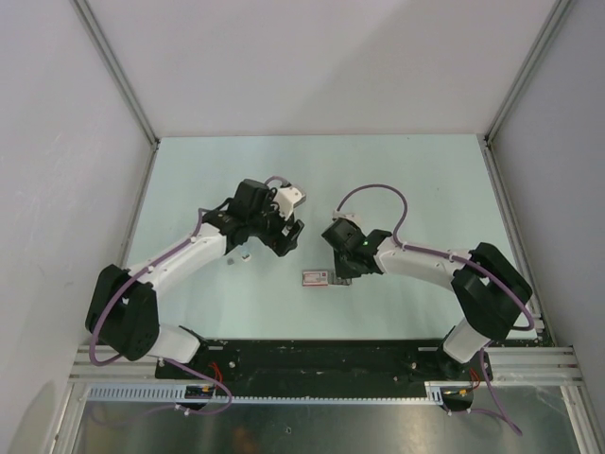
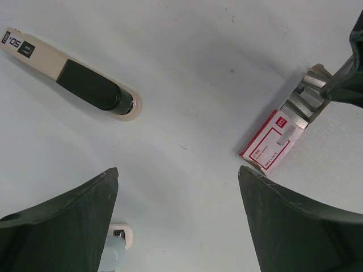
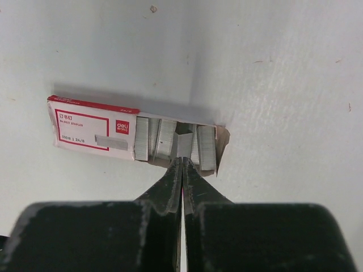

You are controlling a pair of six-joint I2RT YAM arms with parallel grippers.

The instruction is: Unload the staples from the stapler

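At the open packet (image 3: 93,130) edge, right tool (image 3: 182,160) tight on staples (image 3: 182,143)

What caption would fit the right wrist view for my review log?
Right gripper pinched shut on a staple strip in the open red-and-white staple box.

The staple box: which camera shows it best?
Right wrist: the staple box is close and open, its strips visible. Left wrist shows it near the right edge, its open end partly behind the right gripper. Top external shows it tiny.

Lab — white-walled, aluminium-framed enclosure (image 1: 115,71)
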